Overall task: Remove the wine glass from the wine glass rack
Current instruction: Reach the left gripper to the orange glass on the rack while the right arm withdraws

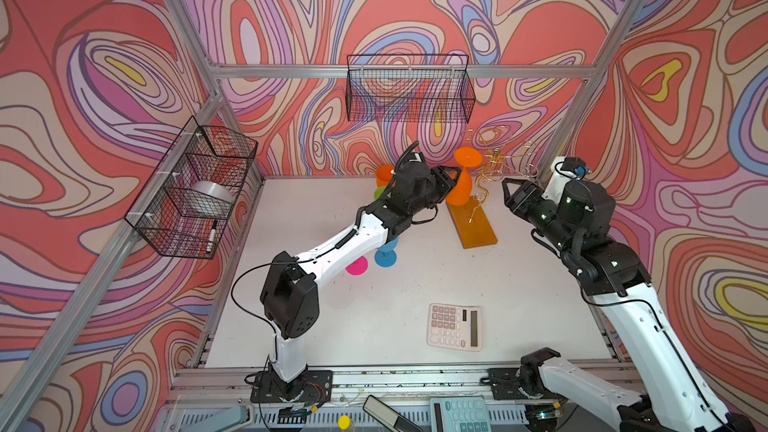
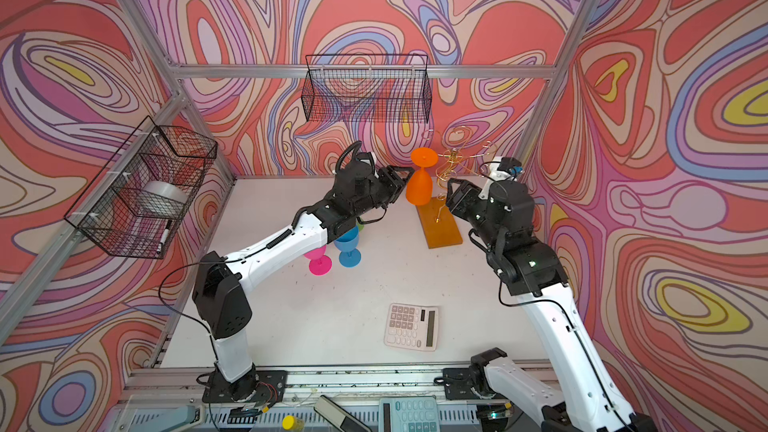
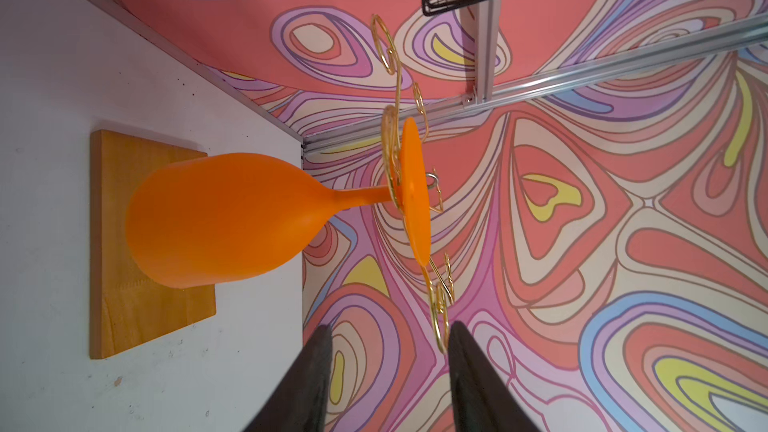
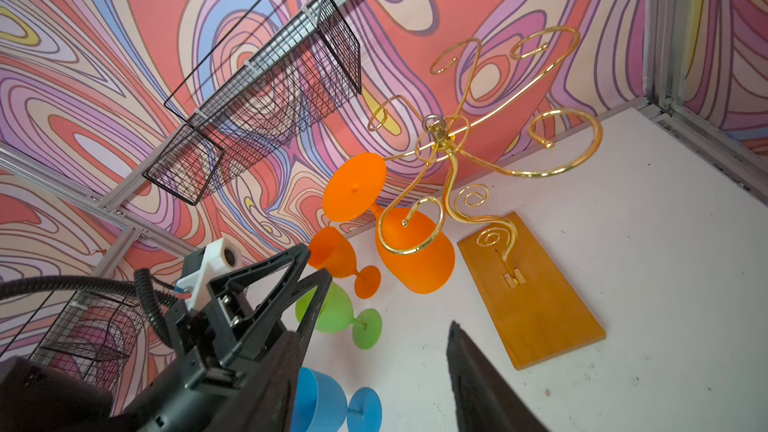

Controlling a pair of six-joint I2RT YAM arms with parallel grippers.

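An orange wine glass (image 1: 460, 192) hangs upside down from the wine glass rack (image 1: 494, 160), a gold wire tree on an amber base (image 1: 473, 224). Its foot (image 3: 413, 189) rests in a curled arm and its bowl (image 3: 216, 218) hangs just above the base. My left gripper (image 1: 454, 176) is open beside the bowl, on its left in both top views. In the left wrist view nothing lies between its fingers (image 3: 320, 351), and a gold curl (image 3: 440, 317) sits close to one fingertip. My right gripper (image 1: 509, 189) is open and empty, right of the rack.
Upright glasses stand left of the rack: orange (image 4: 336, 255), green (image 4: 332, 309), blue (image 2: 347, 238), pink (image 2: 319, 264), partly under the left arm. A calculator (image 1: 455, 326) lies near the front. Black wire baskets hang on the back wall (image 1: 409, 89) and left wall (image 1: 195, 189).
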